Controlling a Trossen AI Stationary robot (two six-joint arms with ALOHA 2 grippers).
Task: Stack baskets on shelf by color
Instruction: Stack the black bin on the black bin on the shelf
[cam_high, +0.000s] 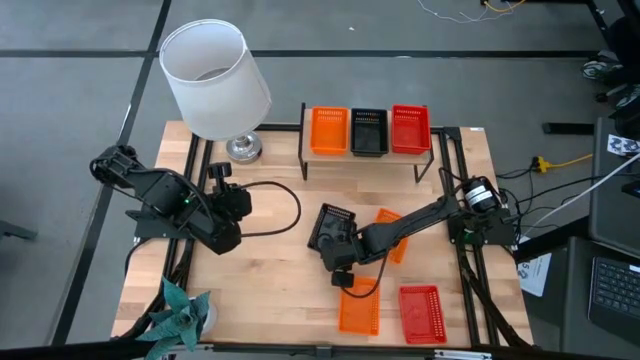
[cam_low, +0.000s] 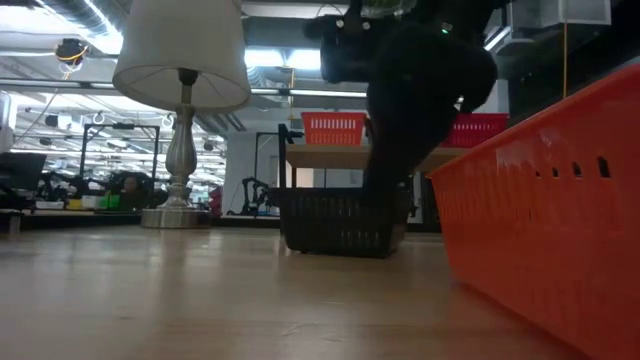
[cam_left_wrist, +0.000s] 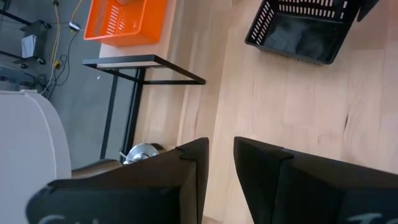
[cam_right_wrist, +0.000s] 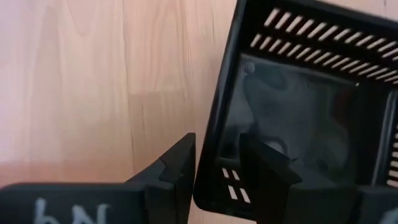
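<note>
Right wrist view: right hand (cam_right_wrist: 214, 165) open around black basket (cam_right_wrist: 305, 99) wall | lamp (cam_high: 215, 80) (far corner) | left hand (cam_left_wrist: 221, 162) parted

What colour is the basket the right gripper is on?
Black. The basket has slotted walls, and the right gripper straddles its rim; the right wrist view shows it best.

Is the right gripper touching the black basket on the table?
Touching. The right wrist view shows the right gripper with its jaws straddling the wall of the black basket, one outside, one inside, still part open.
</note>
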